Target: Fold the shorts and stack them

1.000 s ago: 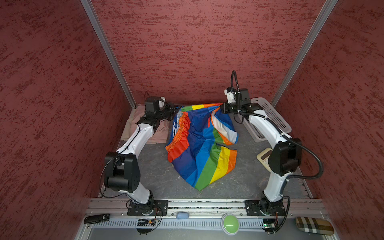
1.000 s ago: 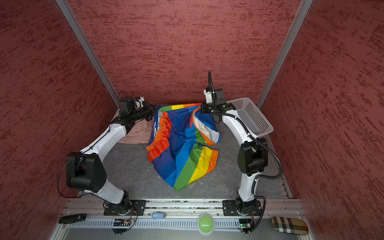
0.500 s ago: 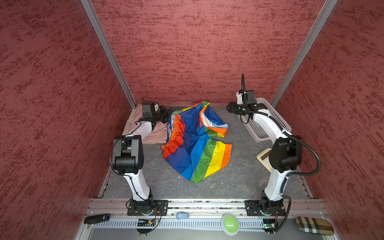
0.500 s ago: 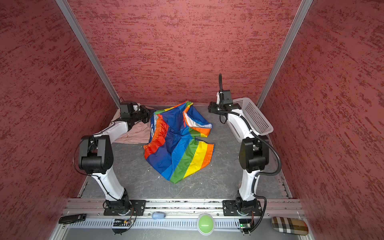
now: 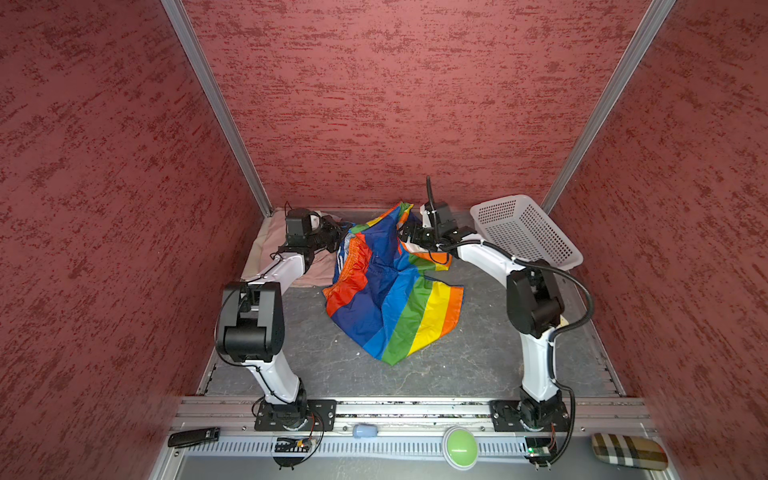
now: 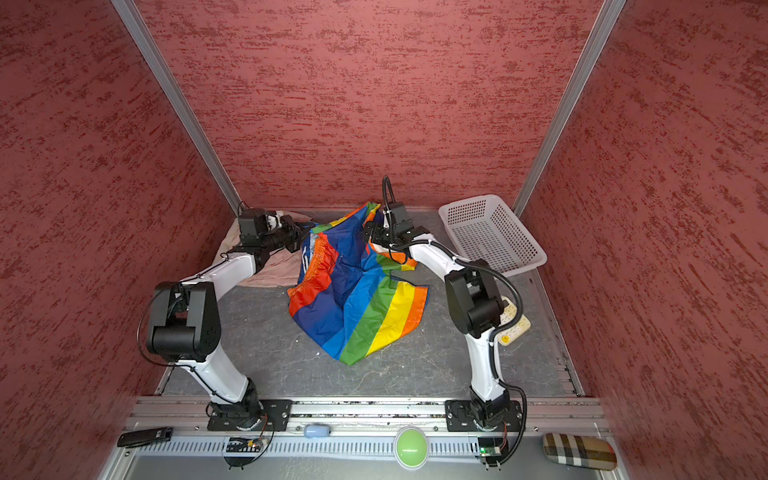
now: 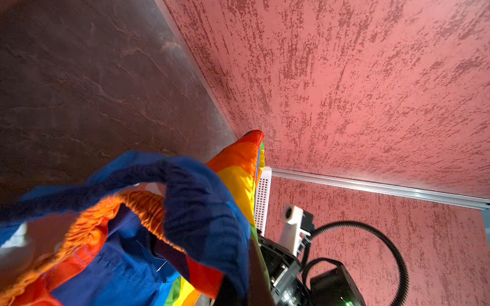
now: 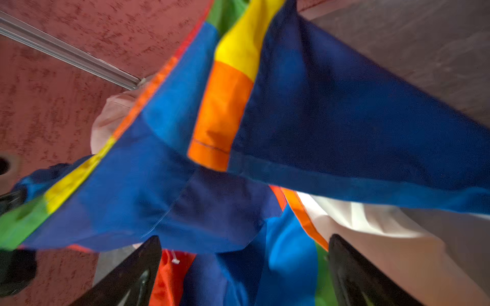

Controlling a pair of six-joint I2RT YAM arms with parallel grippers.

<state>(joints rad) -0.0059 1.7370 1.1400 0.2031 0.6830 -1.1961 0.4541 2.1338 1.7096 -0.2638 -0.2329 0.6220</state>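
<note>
Rainbow shorts (image 5: 390,299) sprawl unfolded mid-frame, left claw (image 5: 340,237) pinching the waistband, right claw (image 8: 244,238) spread wide; pink shorts (image 5: 320,277) wait at left. Folding, stacking remain.

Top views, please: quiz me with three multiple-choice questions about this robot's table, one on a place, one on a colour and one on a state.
1. Where does the white basket stand?
A) far right corner
B) near left corner
C) mid-table

2. What colour is the round button?
A) red
B) green
C) black

3. Next to the rainbow shorts, the right gripper is:
A) shut tight
B) open
C) gripping the basket

Answers:
1. A, since it sits at the far right in both top views.
2. B, since its dome is bright green.
3. B, since the right wrist view shows its fingers wide apart.
</note>
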